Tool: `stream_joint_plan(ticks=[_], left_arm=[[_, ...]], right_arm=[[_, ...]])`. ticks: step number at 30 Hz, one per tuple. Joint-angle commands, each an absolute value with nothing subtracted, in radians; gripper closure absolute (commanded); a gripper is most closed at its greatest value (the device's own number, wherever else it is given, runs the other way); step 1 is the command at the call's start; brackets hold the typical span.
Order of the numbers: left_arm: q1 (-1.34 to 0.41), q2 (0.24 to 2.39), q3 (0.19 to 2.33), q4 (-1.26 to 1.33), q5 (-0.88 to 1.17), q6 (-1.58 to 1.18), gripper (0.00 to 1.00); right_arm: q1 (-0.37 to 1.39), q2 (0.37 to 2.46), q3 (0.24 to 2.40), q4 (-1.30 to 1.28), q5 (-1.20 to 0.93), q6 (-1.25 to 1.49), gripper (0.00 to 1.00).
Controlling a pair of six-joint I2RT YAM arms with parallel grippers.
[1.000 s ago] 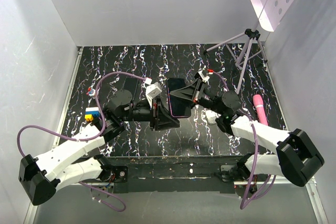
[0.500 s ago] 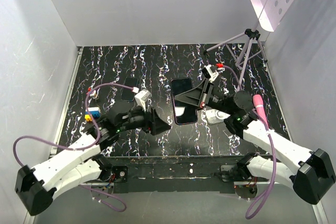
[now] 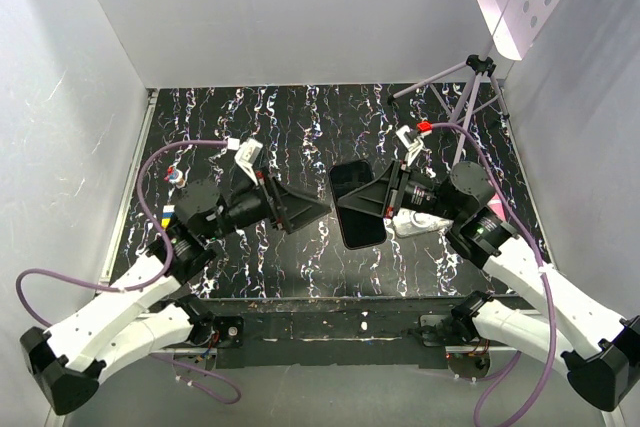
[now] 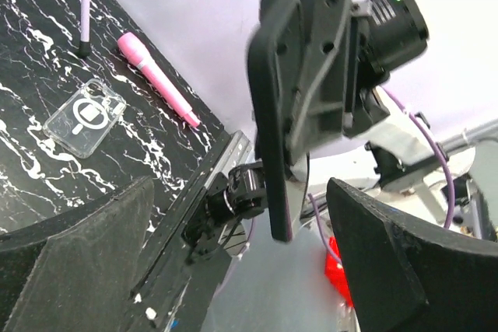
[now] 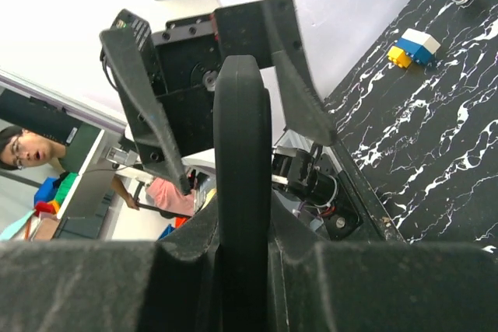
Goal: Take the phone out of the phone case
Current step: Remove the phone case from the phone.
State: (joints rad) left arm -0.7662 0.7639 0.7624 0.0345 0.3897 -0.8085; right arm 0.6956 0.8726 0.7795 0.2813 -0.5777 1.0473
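Black phone case [image 4: 268, 169] stayed on phone [image 3: 360, 229], both clamped by right gripper [image 3: 368, 197]; left gripper [image 3: 308, 209] backed off left, spread wide. Extraction wasn't done.

— Where did your top camera sit?
— You had it high above the near edge, looking down over the whole tabletop [image 3: 300, 117].
— And your wrist cameras?
— Each peered out between its own jaws, close in, the two facing one another. Both caught the phone [image 4: 266, 130] edge-on; your top view saw it too.
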Motion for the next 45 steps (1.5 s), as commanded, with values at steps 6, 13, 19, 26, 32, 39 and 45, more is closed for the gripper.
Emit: stream_joint_plan(ticks=[6, 13, 19, 26, 32, 39, 45], left_arm=[[-0.756, 0.957, 0.830, 0.311, 0.414, -0.995, 0.18], [-0.756, 0.969, 0.815, 0.393, 0.387, -1.025, 0.45], [-0.756, 0.997, 0.824, 0.448, 0.425, -1.037, 0.75], [-0.721, 1.031, 0.902, 0.296, 0.514, -1.012, 1.00], [-0.562, 1.026, 0.979, 0.129, 0.690, -1.014, 1.00], [-0.500, 1.057, 0.997, 0.179, 0.791, -1.084, 1.00], [-0.468, 1.095, 0.968, 0.322, 0.838, -1.225, 1.00]], right_arm=[[0.701, 0.894, 0.819, 0.388, -0.638, 1.029, 0.99], [0.733, 0.905, 0.811, 0.408, -0.618, 1.025, 0.99], [0.758, 0.923, 0.819, 0.420, -0.598, 1.020, 0.99], [0.764, 0.910, 0.854, 0.239, -0.554, 0.951, 0.79], [0.756, 0.854, 0.867, 0.002, -0.612, 0.810, 0.31], [0.756, 0.868, 0.824, 0.061, -0.784, 0.831, 0.32], [0.758, 0.876, 0.775, 0.141, -0.796, 0.867, 0.52]])
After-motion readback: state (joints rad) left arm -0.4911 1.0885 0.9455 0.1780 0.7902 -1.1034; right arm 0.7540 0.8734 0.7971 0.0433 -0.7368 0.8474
